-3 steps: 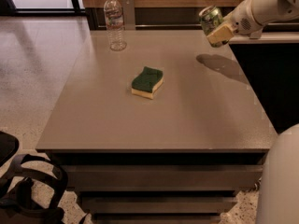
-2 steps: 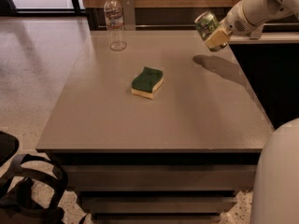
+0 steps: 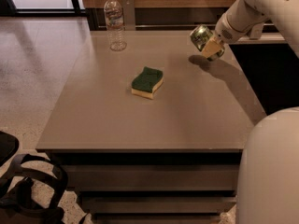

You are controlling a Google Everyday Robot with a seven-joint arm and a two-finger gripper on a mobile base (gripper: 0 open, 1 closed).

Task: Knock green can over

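Camera view shows the claw [image 3: 211, 48] at the far right of the worktop [image 3: 140, 125], closed on the can [image 3: 200, 35] and holding it clear of the surface, with its shadow just below. The can sticks out to the claw's left, its long axis tilted and one end pointing up and left. To finish on its side, it likely has to come down onto the bare worktop beneath. The sponge [image 3: 147, 81] lies mid-worktop and the bottle [image 3: 115, 22] stands far left. Both are well apart from the can, so nothing blocks the way.

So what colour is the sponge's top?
The sponge is dark green on top, camera view. The gripper holds the can above the table's far right.
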